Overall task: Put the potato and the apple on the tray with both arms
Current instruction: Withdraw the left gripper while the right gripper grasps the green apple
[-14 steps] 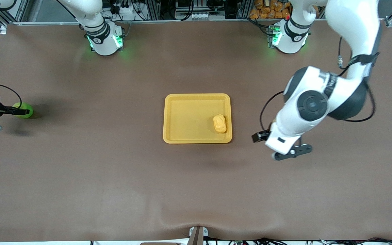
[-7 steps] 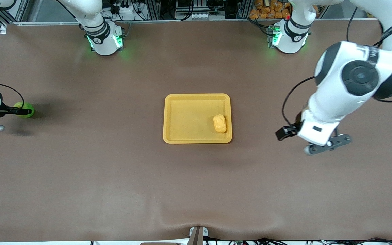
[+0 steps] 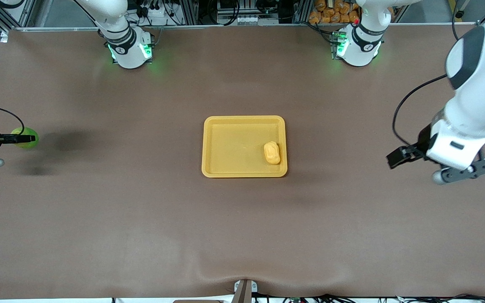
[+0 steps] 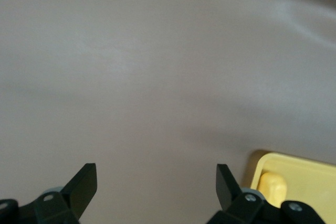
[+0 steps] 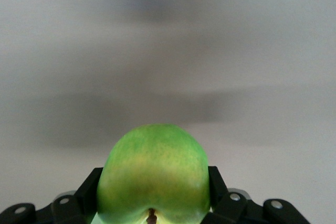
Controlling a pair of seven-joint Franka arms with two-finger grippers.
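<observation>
Carrying the apple [image 3: 24, 137], clamped in the closed right end effector [image 3: 20, 138] at mid-left of the frame, should be done level toward the tray [image 3: 244, 121] at centre, where the potato [image 3: 272, 152] already lies; bare tray floor beside the potato is best targeted. The left end effector [image 4: 156, 191], wide open and empty, is moving up and away from the tray on the right side.

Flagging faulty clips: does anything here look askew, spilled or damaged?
Nothing stands out. The potato lies in the tray; the right gripper holds the apple; the left gripper is open over bare table.
</observation>
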